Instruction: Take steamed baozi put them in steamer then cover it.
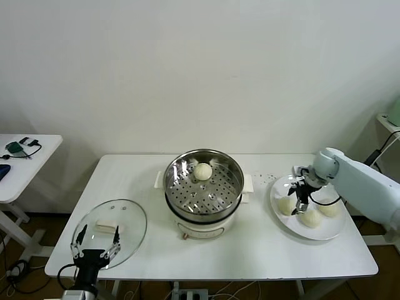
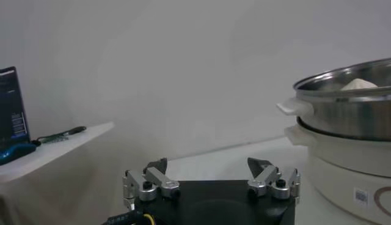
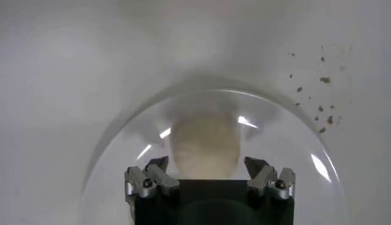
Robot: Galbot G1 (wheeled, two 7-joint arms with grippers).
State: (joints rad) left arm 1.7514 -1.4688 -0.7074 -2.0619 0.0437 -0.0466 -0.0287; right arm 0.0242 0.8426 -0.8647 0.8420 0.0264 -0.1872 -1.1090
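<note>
Here the right tool (image 1: 299, 201), jaws spread, straddles a cream-white dough bun (image 3: 204, 147) on the round white plate (image 1: 334, 232); off-centre closing could nudge it into neighbouring buns. The left tool (image 1: 95, 252) hangs open.

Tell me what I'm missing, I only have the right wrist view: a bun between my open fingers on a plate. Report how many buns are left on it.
Observer: Three baozi sit on the white plate; the right gripper hangs open over the leftmost one.
Operator: Report the steamer.
Observer: The steamer stands uncovered at the table's middle, with one baozi on its perforated tray, toward the far side.
Operator: Locate the lid.
Observer: The glass cover lies flat near the table's front-left corner, handle up.
Operator: And the other arm.
Observer: The left gripper waits open at the cover's near edge, holding nothing.
</note>
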